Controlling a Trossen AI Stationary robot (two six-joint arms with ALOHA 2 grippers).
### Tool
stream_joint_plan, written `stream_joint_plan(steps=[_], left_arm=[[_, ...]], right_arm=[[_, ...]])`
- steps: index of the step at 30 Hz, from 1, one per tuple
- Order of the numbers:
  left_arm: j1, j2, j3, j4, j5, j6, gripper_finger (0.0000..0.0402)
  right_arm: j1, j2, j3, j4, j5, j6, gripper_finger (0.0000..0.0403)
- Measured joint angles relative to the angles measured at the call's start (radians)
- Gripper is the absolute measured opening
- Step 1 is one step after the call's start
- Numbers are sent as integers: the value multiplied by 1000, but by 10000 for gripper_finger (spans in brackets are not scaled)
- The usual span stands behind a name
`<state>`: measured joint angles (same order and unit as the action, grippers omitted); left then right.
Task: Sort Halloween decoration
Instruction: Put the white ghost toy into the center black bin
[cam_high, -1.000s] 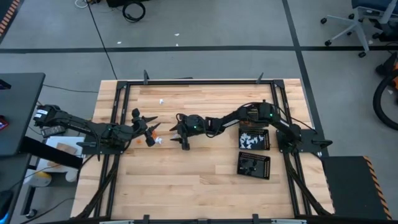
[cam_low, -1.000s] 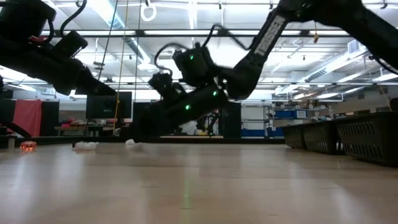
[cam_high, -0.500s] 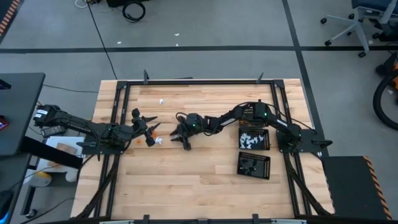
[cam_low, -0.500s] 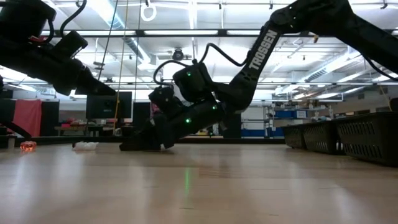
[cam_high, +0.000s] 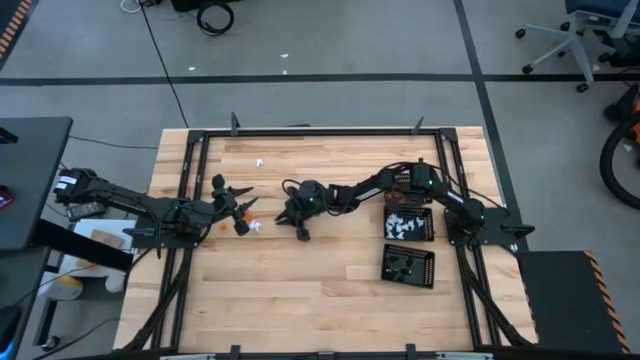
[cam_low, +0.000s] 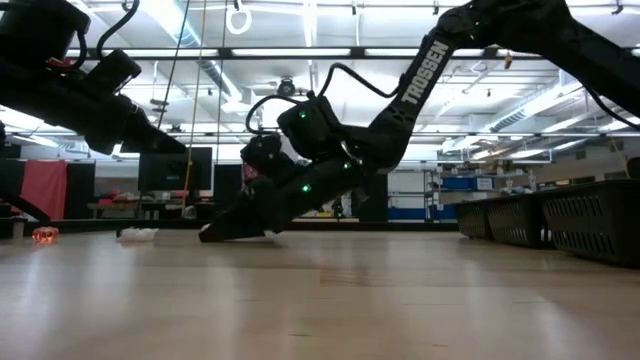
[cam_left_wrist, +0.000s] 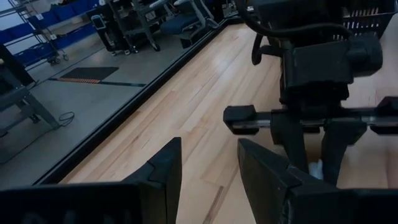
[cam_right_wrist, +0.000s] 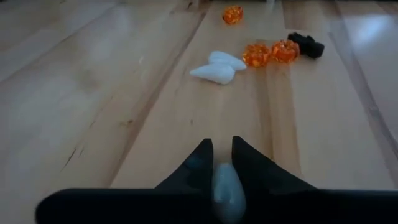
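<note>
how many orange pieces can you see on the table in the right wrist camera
3: one orange piece lies farthest out, two more touch side by side between the white piece and black piece. Others may be hidden.

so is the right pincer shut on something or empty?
Shut on a small white piece: the right pincer has it pinched between its fingertips, down at the wooden table.

My worktop (cam_high: 320, 290) is pale wood planks. Three black trays (cam_high: 409, 224) sit near its right edge. Small white, orange and black pieces (cam_right_wrist: 219, 67) lie toward its left.

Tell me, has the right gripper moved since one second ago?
Yes. In the low view the right gripper has moved down slightly to the table, and its fingers closed on a white piece.
</note>
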<state>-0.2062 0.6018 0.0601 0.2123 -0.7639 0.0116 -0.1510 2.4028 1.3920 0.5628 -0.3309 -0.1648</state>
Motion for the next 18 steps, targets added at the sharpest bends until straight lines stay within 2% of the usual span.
stream_joint_plan(steps=[10, 18], left_arm=[[0, 0, 0, 0, 0, 0, 141], [0, 0, 0, 0, 0, 0, 141]], right_arm=[[-22, -75, -3, -165, 31, -4, 55], [-30, -193, -3, -444, 90, -3, 58]])
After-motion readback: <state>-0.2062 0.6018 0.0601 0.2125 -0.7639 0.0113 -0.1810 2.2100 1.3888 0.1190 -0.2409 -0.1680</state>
